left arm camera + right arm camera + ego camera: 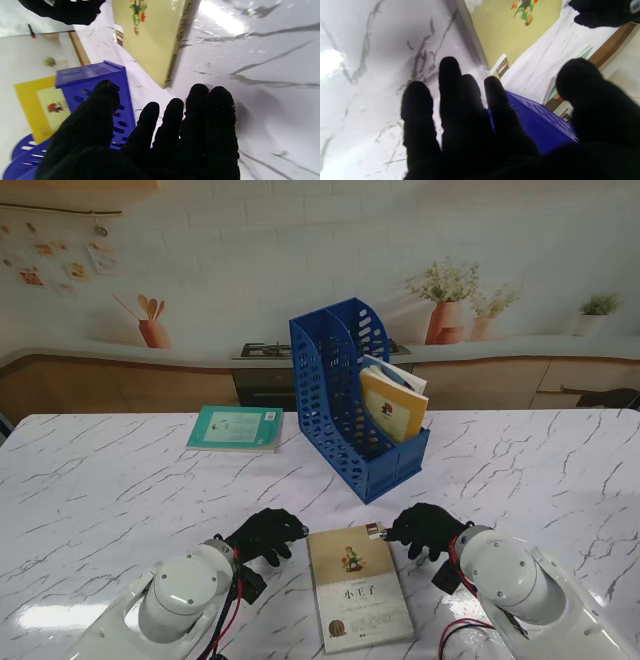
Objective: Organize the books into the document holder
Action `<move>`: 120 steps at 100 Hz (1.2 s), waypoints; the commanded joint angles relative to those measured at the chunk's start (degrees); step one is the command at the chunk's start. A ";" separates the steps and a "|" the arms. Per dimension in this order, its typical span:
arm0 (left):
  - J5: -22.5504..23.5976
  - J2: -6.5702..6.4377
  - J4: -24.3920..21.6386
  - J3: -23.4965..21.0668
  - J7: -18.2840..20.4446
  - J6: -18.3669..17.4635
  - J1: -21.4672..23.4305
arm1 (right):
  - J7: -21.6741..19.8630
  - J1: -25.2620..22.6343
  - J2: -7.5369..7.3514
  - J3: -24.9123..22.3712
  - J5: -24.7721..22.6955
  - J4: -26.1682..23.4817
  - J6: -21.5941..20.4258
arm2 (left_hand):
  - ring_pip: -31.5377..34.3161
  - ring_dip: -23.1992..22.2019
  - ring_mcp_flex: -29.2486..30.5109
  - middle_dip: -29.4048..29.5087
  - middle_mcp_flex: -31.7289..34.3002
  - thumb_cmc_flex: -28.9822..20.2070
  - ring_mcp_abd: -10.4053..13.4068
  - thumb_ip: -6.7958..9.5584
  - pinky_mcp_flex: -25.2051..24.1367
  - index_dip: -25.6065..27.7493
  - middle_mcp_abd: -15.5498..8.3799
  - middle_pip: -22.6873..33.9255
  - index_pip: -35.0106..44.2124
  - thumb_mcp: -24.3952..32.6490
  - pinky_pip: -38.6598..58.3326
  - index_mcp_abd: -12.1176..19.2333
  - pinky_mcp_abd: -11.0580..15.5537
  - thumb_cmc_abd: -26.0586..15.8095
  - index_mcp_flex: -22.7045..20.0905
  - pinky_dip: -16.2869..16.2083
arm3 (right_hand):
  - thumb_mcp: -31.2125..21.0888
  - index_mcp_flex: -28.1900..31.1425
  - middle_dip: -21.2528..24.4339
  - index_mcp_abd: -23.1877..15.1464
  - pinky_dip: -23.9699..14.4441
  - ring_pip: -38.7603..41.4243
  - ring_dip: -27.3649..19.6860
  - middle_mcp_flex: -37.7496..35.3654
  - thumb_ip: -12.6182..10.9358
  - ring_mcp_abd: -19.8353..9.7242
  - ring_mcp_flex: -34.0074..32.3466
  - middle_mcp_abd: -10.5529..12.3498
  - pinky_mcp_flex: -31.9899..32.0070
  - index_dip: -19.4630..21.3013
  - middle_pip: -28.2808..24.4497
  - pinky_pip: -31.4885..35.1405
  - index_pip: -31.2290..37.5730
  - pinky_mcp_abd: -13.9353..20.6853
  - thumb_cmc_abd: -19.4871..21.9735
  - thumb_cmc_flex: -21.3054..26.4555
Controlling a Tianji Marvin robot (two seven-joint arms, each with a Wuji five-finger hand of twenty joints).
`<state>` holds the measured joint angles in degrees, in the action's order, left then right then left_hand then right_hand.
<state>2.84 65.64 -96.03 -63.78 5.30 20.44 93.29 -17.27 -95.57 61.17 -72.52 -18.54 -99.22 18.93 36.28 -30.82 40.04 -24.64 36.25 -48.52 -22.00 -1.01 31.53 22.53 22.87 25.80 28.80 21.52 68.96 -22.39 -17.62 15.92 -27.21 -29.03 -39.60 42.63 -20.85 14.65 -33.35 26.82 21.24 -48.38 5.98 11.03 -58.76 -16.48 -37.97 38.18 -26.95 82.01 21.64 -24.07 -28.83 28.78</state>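
Beige and flat on the marble table [120, 480], the book [359, 588] lies between our fingertips, our left hand [266, 534] and right hand [427, 529] both spread and holding nothing beside its far corners, the blue document holder [345, 395] standing beyond our fingers.

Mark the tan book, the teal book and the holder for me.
tan book [358, 585], stand view, middle of its cover
teal book [234, 427], stand view, middle of its cover
holder [322, 385], stand view, left perforated wall
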 commanded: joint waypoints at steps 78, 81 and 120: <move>-11.68 2.54 3.32 2.21 0.56 11.52 -2.21 | -1.44 1.04 0.41 4.77 6.41 1.39 5.79 | 0.50 6.95 1.38 4.10 -4.76 1.71 -4.60 -0.99 12.62 -8.11 10.29 1.31 -15.24 6.65 -4.21 -12.90 2.83 1.97 -0.10 12.87 | 0.55 1.19 5.62 8.27 10.00 -4.73 -8.40 0.97 -0.28 3.69 -1.00 -6.79 -5.07 -6.15 0.50 -0.79 -4.55 -2.48 0.95 1.65; -12.22 2.71 3.37 2.10 0.25 11.45 -2.16 | -1.24 1.06 0.48 4.82 6.53 1.48 5.68 | 0.71 6.90 1.75 4.08 -4.75 1.56 -4.64 -0.97 12.57 -8.03 10.14 1.49 -15.83 7.16 -4.22 -12.71 2.79 2.23 -0.59 13.04 | 0.31 1.20 5.63 8.10 10.15 -4.74 -8.46 0.98 -0.26 3.70 -1.05 -6.84 -5.17 -6.18 0.49 -0.83 -4.52 -2.38 0.88 1.58; -18.02 4.07 3.65 1.57 -2.48 8.95 -1.89 | -0.15 1.18 0.84 5.32 7.49 1.70 4.98 | 2.10 3.90 3.21 2.88 -4.75 1.45 -2.38 -1.46 8.43 -5.59 5.46 3.70 -16.60 11.69 -0.04 -9.26 0.74 4.22 0.17 9.32 | -1.49 0.83 5.78 8.26 11.14 -4.93 -8.86 1.24 -0.12 3.98 -0.95 -7.13 -5.44 -6.50 0.75 -0.74 -4.51 -2.52 0.47 1.62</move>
<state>-14.14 68.70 -93.70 -62.90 2.21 31.14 90.19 -17.32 -93.43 61.23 -68.27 -11.52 -98.34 24.09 39.58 -25.67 43.20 -25.82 34.93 -47.92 -21.51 -1.00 40.55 16.27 27.84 37.73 13.36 31.82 66.52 -29.01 -17.11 18.00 -27.70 -18.02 -40.38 42.59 -17.08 22.50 -22.68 25.02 15.18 -49.13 5.98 14.01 -60.31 -22.90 -41.92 32.97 -30.75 81.12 18.07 -24.07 -27.33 30.38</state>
